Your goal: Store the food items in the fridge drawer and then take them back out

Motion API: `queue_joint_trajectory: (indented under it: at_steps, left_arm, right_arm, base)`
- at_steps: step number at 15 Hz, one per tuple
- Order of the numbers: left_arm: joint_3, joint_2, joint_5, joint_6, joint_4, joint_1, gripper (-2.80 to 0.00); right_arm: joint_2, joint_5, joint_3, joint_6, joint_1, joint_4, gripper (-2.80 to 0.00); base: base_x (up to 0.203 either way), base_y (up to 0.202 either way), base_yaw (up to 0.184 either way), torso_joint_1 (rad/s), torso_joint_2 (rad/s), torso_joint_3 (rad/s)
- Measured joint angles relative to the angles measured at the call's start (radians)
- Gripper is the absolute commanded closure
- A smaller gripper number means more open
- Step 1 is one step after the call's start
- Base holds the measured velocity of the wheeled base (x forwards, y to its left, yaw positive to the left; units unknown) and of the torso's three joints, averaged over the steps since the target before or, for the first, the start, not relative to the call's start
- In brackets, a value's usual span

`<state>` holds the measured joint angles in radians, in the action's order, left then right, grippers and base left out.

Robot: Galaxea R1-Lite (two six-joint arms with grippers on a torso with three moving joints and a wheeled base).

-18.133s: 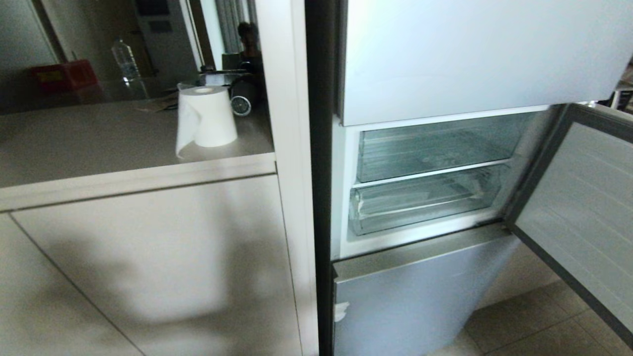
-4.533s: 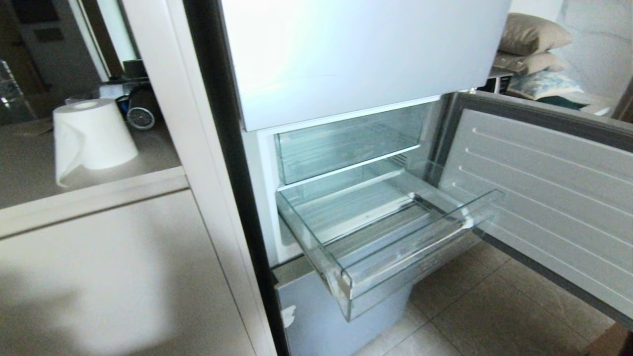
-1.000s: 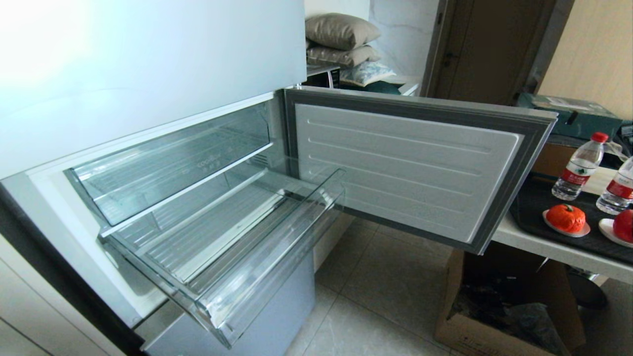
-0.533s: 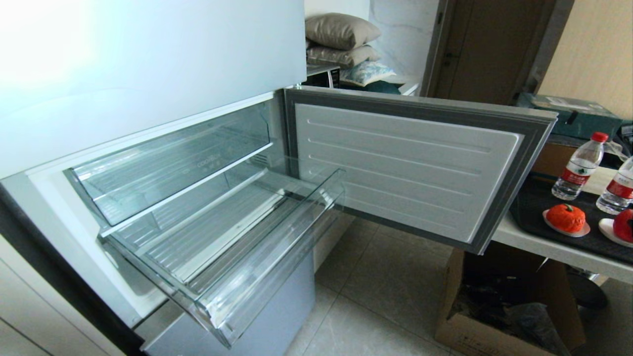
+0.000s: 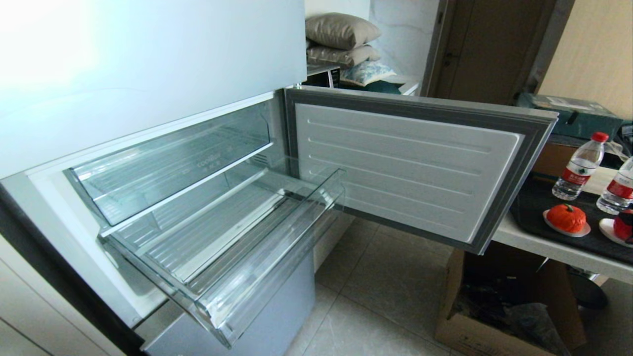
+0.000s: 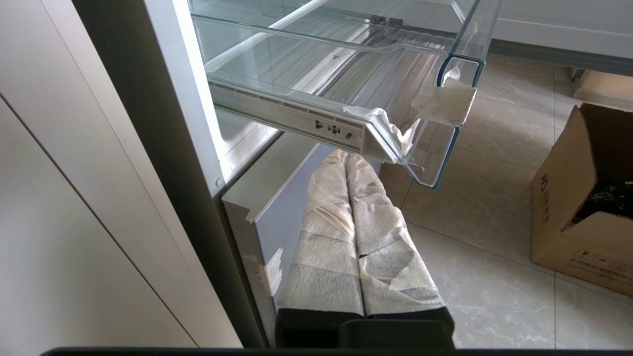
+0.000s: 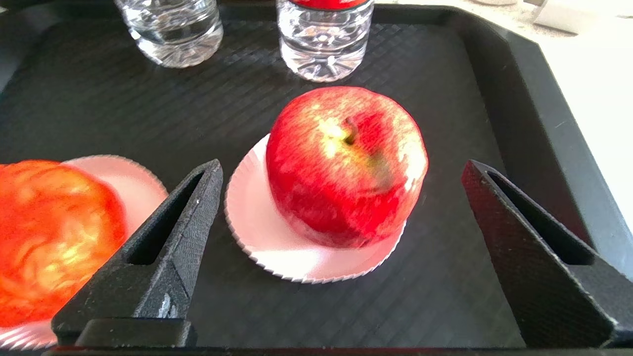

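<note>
The fridge drawer (image 5: 267,269) of clear plastic stands pulled out and empty below a second clear bin. On a black tray (image 5: 536,210) at the right, an orange-red pumpkin-like item (image 5: 565,218) and a red apple (image 5: 622,228) each sit on a small white plate. My right gripper (image 7: 342,167) hovers open over the tray. Its two black fingers stand wide on either side of the apple (image 7: 346,163), touching nothing. The orange item (image 7: 54,237) lies just outside one finger. My left gripper (image 6: 346,159), wrapped in white tape, rests shut beneath the drawer's front corner (image 6: 435,148).
Two clear water bottles (image 5: 578,165) (image 5: 615,187) stand at the tray's far side, close behind the apple. The fridge door (image 5: 405,163) hangs open between the drawer and the tray table. An open cardboard box (image 5: 494,306) sits on the tiled floor under the table.
The head view swung from the counter to the fridge, and the drawer came out. In the last second a dark part of my right gripper appeared over the apple at the right edge.
</note>
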<state>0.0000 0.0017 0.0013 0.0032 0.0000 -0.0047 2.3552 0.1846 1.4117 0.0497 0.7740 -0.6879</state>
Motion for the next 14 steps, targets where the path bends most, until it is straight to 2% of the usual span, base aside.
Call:
queue_joint_trajectory:
  at_steps: [6,14]
  left_arm:
    - [0.0,0.0,0.0,0.0,0.0,0.0,0.0]
    - [0.0,0.0,0.0,0.0,0.0,0.0,0.0]
  right_arm:
    - [0.069,-0.002,0.093,-0.002,-0.01,0.001,-2.8]
    - [0.101,-0.002,0.107,-0.007,-0.023,0.002,-2.8]
  base:
    - [0.0,0.0,0.0,0.0,0.0,0.0]
    - [0.0,0.0,0.0,0.0,0.0,0.0]
